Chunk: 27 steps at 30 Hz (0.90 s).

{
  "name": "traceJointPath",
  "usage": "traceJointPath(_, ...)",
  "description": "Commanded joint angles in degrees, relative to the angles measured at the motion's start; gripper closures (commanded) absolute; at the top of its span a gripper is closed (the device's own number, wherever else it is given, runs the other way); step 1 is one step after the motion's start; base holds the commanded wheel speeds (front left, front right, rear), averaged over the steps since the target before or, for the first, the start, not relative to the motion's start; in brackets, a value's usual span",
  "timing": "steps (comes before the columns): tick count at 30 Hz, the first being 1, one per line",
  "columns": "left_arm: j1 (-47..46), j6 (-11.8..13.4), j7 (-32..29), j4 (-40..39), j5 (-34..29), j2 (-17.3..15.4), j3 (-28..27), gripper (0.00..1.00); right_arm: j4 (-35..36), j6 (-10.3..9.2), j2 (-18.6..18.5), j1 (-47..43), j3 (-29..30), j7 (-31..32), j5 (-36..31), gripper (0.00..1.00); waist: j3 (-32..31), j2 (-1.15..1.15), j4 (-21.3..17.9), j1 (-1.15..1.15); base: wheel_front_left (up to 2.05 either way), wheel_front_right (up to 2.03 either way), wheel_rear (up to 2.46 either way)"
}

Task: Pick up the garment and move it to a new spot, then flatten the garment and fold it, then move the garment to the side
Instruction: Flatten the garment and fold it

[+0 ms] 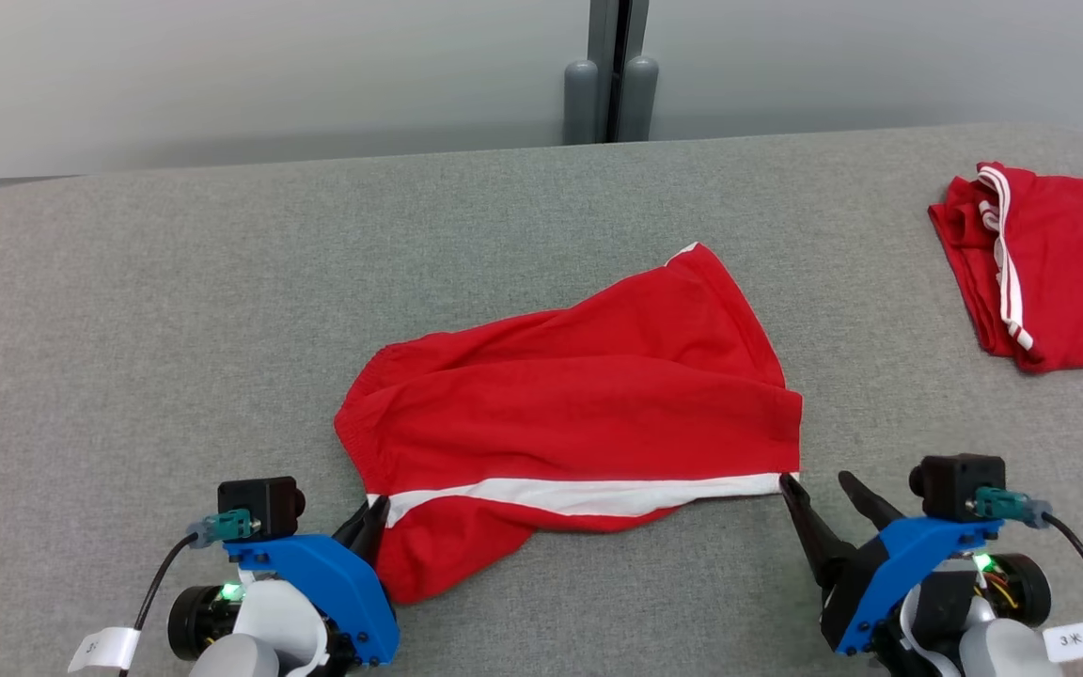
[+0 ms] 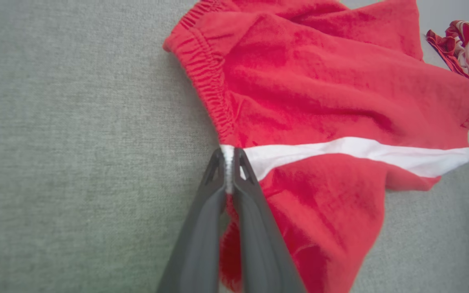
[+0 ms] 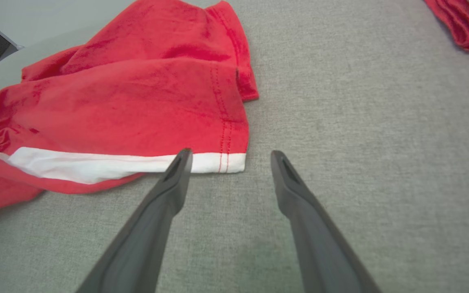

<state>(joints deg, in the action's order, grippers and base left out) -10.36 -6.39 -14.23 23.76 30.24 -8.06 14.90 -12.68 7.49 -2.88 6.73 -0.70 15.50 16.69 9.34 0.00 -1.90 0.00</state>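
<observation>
Left wrist view has the left pincer [image 2: 228,158] pinching the white stripe at the waistband end of the red garment [image 2: 307,93], which spreads ahead and to its right on the grey tabletop [image 2: 75,122]. The right pincer [image 3: 230,156] stands spread at the stripe's hem end, one finger perhaps touching the cloth. A second red garment [image 1: 1059,273] lies well apart, ahead and right of it.

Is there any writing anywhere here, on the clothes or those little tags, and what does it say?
"3米", as far as it reads: right cable tag, white, beside the right gripper.
"3", then marks too small to read: left cable tag, white, beside the left gripper.
Red shorts and folded red garment: no writing.
</observation>
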Motion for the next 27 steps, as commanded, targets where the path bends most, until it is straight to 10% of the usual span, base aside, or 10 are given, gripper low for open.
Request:
traceJointPath(1, -0.17, -0.14, 0.39, -0.43, -0.04, -0.25, 0.01, 1.00, -2.49, 0.01, -0.03, 1.97, -0.53, -0.15, 0.18, 0.00, 0.40, 0.00, 0.48, 0.00, 0.00, 0.00, 0.00)
traceJointPath(11, -1.63, 0.21, 1.26, -0.86, -0.26, -0.33, 0.69, 1.00, -16.31, 0.01, -0.03, 10.02, -3.00, -0.95, -1.10, 0.00, 1.71, 0.00, 1.82, 0.00, 0.00, 0.00, 0.00)
traceJointPath(14, -1.45, 0.15, 1.53, -0.72, -0.08, -0.20, 1.01, 1.00, -19.08, 0.02, 0.01, 10.96, -3.77, -1.46, -1.10, 0.78, 1.88, 0.00, 1.96, 0.00, 0.00, 0.00, 0.00)
traceJointPath(15, -1.45, 0.15, 1.53, -0.72, -0.08, -0.20, 1.01, 1.00, -19.08, 0.02, 0.01, 10.96, -3.77, -1.46, -1.10, 0.78, 1.88, 0.00, 1.96, 0.00, 0.00, 0.00, 0.00)
traceJointPath(16, -1.36, 0.10, 1.59, -0.69, -0.03, -0.16, 1.11, 1.00, -19.80, 0.02, 0.01, 11.28, -4.01, -1.59, -1.31, 1.00, 1.90, 0.00, 1.98, 0.00, 0.00, 0.00, 0.00)
traceJointPath(27, -0.71, -0.39, 8.35, -5.64, 1.34, 0.02, 0.05, 1.00, -13.73, 0.01, -0.08, 10.08, -4.84, -6.66, 3.74, 1.00, -0.13, 0.00, 1.13, 0.00, 0.00, 0.00, 0.00)
